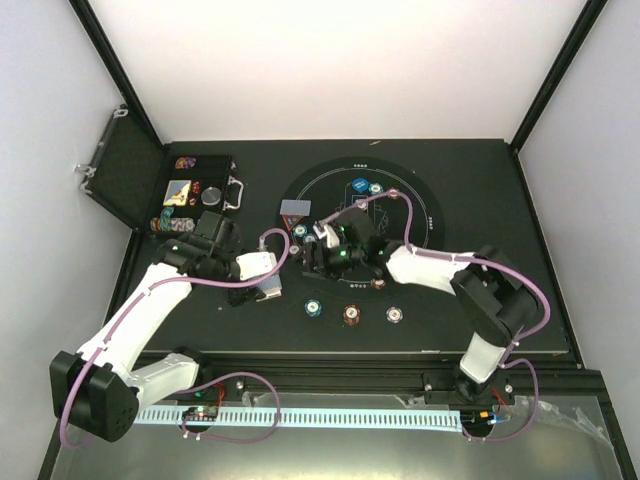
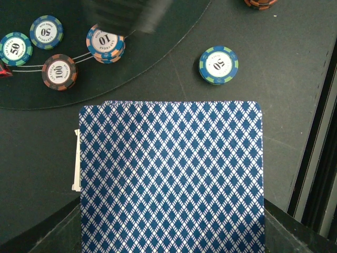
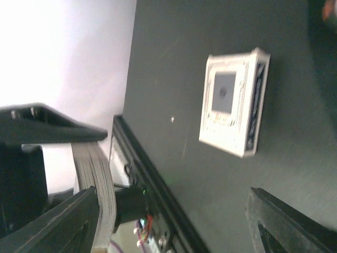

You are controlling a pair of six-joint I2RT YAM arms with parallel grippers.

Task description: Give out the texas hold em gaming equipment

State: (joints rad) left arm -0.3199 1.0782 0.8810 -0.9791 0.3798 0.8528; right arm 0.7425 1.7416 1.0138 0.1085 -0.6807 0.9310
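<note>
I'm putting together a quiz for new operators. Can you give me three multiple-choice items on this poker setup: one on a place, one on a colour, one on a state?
1. Where does the row of three chips nearest the arms' bases lie?
A) at the middle of the mat
B) on top of the cards
C) on the table, just off the mat

2. What do the backs of the cards in the left pincer look like?
A) blue and white diamonds
B) plain red
C) green stripes

3. How does the right pincer stand?
A) shut on a chip
B) open, nothing between its fingers
C) shut on a card

Answers: C, the overhead view shows them outside the mat's rim. A, that pattern fills the left wrist view. B, its fingers stand wide apart with nothing between them.
</note>
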